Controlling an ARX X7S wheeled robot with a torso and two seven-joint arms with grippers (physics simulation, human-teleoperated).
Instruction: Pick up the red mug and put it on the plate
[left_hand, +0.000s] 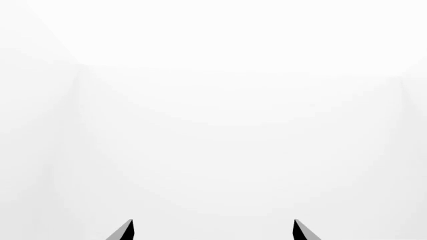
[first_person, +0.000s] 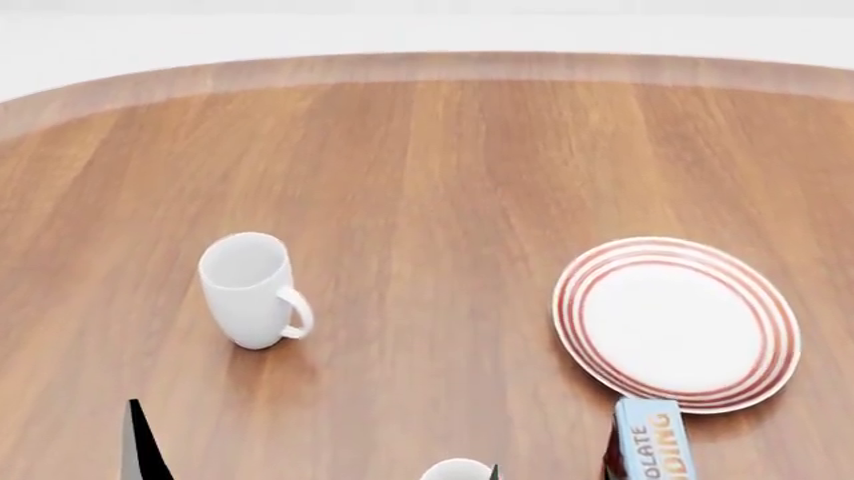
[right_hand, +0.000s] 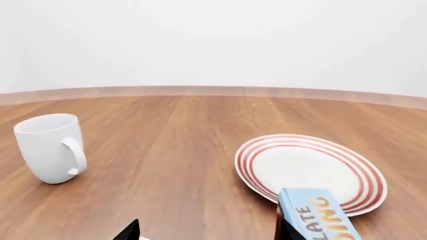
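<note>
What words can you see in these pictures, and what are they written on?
"LATE" on the blue box beside the plate; its start is hidden.
"DING" below it on that box, partly cut off by the picture edge.
In the head view the box shows "OLATE" and, under it, "DING", partly cut off.
The white mug, the plate and the table carry no text.

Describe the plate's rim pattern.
Plate: white, concentric red rings around rim; clearest in head view.

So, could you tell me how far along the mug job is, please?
Nothing done: the plate is bare. Nothing in hand: left pincer and right pincer are open, empty. Left: grasping, carrying and placing the red mug, of which perhaps only a white rim shows.
</note>
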